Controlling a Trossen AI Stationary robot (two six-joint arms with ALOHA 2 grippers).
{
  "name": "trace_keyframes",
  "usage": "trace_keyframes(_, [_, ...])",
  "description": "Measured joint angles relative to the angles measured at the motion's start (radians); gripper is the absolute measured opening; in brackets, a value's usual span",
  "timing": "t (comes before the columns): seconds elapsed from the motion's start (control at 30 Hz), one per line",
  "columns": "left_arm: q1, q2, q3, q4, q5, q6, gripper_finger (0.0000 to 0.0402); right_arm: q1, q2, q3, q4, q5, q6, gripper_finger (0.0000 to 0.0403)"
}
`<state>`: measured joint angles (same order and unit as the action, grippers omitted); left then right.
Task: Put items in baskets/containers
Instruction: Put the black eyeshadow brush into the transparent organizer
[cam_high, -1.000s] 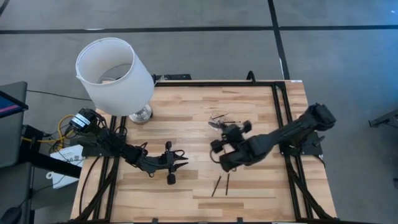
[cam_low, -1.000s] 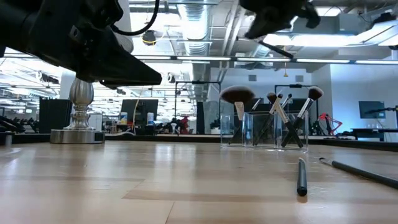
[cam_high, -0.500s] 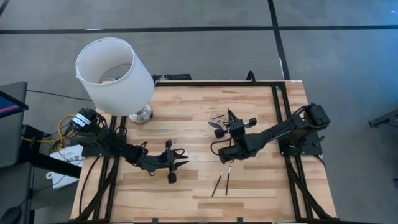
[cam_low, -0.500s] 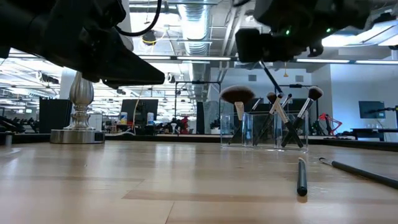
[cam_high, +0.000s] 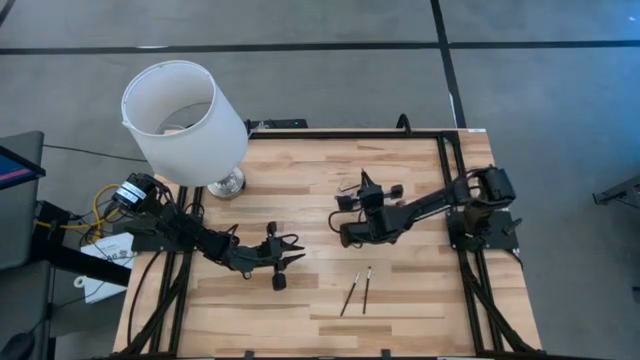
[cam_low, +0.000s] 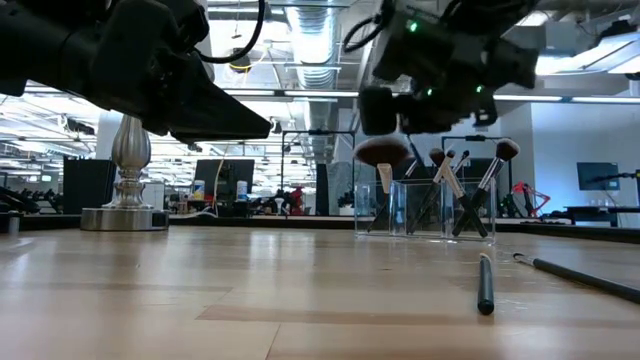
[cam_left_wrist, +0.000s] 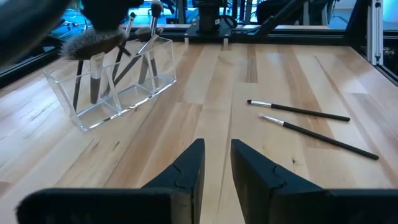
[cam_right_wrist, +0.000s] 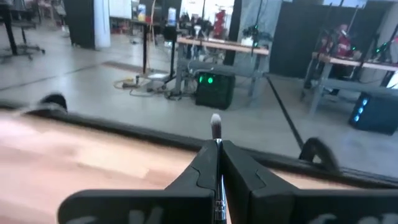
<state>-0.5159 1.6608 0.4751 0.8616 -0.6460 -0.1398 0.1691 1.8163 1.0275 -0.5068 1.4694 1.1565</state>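
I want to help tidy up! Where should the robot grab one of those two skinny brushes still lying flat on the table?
Probably the middle of a brush's thin black handle, coming straight down from above. Both loose brushes lie flat and slightly apart, so the fingers should straddle one handle across its width. The free left hand is nearby.

I see grey floor (cam_high: 300, 25) crossed by dark lines around the wooden tabletop (cam_high: 300, 300). Beyond it, ceiling ducts and strip lights (cam_low: 310, 60), dark desks with monitors (cam_low: 225, 180), and a green-lit box (cam_right_wrist: 210, 87) under a bench.
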Motion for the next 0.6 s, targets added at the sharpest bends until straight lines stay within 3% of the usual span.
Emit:
trace_keyframes(0.23, [0.0,0.0,0.0,0.0,0.003,0.0,0.0076,0.006,0.034,-0.001,0.058,-0.007,-0.108,0.0011])
trace_keyframes(0.6, [0.0,0.001,-0.002,0.0,0.003,0.0,0.0076,-0.01,0.037,-0.001,0.071,-0.083,-0.123,0.0058])
